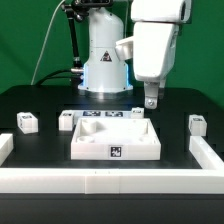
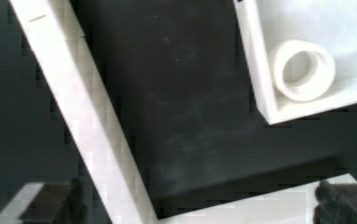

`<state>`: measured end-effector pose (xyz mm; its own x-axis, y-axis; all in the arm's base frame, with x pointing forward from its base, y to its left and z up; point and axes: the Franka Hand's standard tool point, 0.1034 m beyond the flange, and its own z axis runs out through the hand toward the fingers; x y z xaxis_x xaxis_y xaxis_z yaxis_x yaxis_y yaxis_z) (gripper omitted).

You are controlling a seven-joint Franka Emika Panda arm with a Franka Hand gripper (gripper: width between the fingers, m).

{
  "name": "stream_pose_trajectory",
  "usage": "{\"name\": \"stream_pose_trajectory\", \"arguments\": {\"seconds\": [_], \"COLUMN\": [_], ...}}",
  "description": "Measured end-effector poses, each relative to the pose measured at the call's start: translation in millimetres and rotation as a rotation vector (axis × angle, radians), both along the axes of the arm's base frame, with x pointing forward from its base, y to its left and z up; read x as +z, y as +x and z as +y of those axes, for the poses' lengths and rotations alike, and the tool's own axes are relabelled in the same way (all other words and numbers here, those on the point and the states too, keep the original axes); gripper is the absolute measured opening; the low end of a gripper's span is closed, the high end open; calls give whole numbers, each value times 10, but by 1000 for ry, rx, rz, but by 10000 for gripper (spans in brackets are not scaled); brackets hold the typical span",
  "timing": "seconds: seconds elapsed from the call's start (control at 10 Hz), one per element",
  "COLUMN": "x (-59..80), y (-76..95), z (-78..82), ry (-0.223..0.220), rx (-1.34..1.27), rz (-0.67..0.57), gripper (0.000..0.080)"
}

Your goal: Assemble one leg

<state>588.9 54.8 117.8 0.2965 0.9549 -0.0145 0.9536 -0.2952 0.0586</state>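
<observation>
In the exterior view the gripper (image 1: pixel 150 101) hangs near the back corner of the tray (image 1: pixel 90 150) on the exterior view's right, probably scouting for a part. The nearest leg (image 1: pixel 197 124) stands loose on the table (image 1: pixel 40 100), well apart from it. In the wrist view the fingers (image 2: pixel 344 198) sit apart and empty. The tray's corner hole (image 2: pixel 303 72) shows beside a white rail (image 2: pixel 86 110), and no leg appears.

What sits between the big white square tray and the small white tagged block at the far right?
Nothing: only bare black table shows between the white square tray and the small white plastic leg at the exterior view's right.
</observation>
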Motion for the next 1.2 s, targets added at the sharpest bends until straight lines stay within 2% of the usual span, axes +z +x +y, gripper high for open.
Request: {"name": "stream_pose_trajectory", "arguments": {"seconds": [0.3, 0.4, 0.5, 0.7, 1.2], "x": [-15, -92, -168, -199, -216], "y": [-2, -65, -238, -306, -320], "z": [-12, -46, -96, -199, -229], "ry": [-2, -6, -12, -20, -19], "rx": [33, 186, 250, 365, 338], "rz": [-10, -66, -37, -19, -13], "gripper": [649, 649, 649, 649, 650]}}
